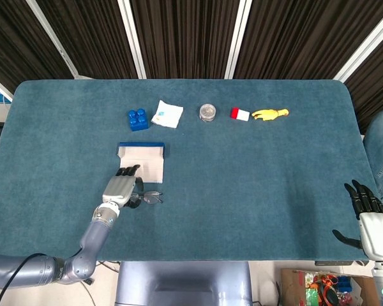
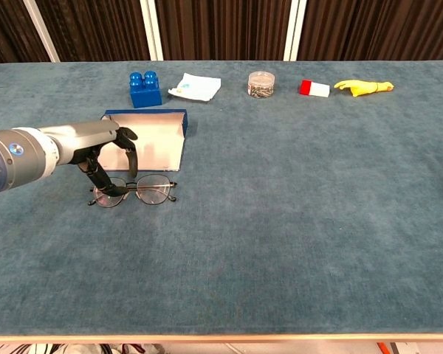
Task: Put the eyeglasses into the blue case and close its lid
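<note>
Eyeglasses (image 2: 140,190) flat on the blue-green table (image 2: 295,221), lenses up, thin dark wire frame, just in front of the open blue case (image 2: 151,140). Case lying open, pale lining up, blue lid edge on the far side; nothing inside. Glasses and case close together but apart, a narrow strip of cloth between them.

Left hand (image 2: 103,151) low over the left lens, dark fingers (image 2: 96,173) curved downward and a little apart, tips reaching down near the frame's bridge. In the chest view, one fingertip at the rim of the left lens; real contact or only very near: cannot tell. Nothing lifted, frame flat on the cloth. In the head view, same hand (image 1: 121,186) covering the left half of the glasses (image 1: 151,198), fingertips pointing toward the case (image 1: 143,160).

Right hand (image 1: 369,220) far away at the near right corner of the table, seen only in the head view, dark fingers straight and spread, holding nothing.

Along the far side, in a row from left to right: blue toy brick (image 2: 145,88), white folded packet (image 2: 195,86), small clear round jar (image 2: 261,83), red and white small box (image 2: 314,88), yellow toy figure (image 2: 363,87). All apart from the case and glasses.
</note>
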Robot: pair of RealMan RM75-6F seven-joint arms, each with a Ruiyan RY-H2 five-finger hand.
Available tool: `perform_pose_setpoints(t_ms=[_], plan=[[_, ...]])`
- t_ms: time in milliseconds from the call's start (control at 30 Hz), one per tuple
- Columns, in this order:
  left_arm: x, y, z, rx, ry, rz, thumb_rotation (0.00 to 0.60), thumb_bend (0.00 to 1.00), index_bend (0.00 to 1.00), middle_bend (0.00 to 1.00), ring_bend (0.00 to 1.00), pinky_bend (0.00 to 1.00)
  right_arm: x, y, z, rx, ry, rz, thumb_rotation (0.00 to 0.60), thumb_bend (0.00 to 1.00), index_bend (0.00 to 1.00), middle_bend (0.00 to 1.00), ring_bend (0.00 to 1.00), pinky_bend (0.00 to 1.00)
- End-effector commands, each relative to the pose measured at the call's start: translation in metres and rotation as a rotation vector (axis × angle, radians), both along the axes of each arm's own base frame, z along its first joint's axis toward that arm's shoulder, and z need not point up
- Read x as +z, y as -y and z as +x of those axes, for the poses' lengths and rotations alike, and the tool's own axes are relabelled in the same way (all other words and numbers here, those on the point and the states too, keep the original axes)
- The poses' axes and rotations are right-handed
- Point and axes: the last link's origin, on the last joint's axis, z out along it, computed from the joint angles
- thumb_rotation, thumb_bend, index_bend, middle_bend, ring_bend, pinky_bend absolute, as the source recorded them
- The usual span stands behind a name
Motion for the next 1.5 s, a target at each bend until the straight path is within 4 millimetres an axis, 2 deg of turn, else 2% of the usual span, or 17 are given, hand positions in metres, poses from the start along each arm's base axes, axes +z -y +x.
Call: perform_pose_setpoints(t_ms=[33, 800, 1067, 1267, 1500], plan=[[-0.002, 0.0, 0.001, -0.001, -0.002, -0.002, 0.6, 0.31, 0.48, 0.03, 0.0, 0.0, 0.0, 0.0, 0.0, 0.0, 0.0, 0.0, 0.6, 0.04, 0.0, 0.0, 0.05, 0.19], [-0.01, -0.004, -0.001, -0.003, -0.042, 0.012, 0.6, 0.34, 0.55, 0.05, 0.0, 0.0, 0.001, 0.0, -0.001, -0.02, 0.01, -0.007, 0.6, 0.04, 0.0, 0.0, 0.05, 0.19], [-0.012, -0.004, 0.001, -0.011, -0.045, 0.016, 0.6, 0.41, 0.56, 0.05, 0.0, 0.0, 0.001, 0.0, -0.001, -0.018, 0.015, -0.005, 0.6, 0.04, 0.0, 0.0, 0.05, 0.19], [-0.009, -0.006, 0.002, -0.008, -0.042, 0.031, 0.6, 0.43, 0.57, 0.06, 0.0, 0.0, 0.001, 0.0, -0.001, -0.016, 0.02, -0.003, 0.6, 0.04, 0.0, 0.0, 0.05, 0.19], [0.001, -0.018, 0.009, 0.0, -0.039, 0.08, 0.6, 0.43, 0.58, 0.06, 0.0, 0.0, 0.001, 0.0, -0.001, -0.02, 0.027, 0.0, 0.6, 0.04, 0.0, 0.0, 0.05, 0.19]])
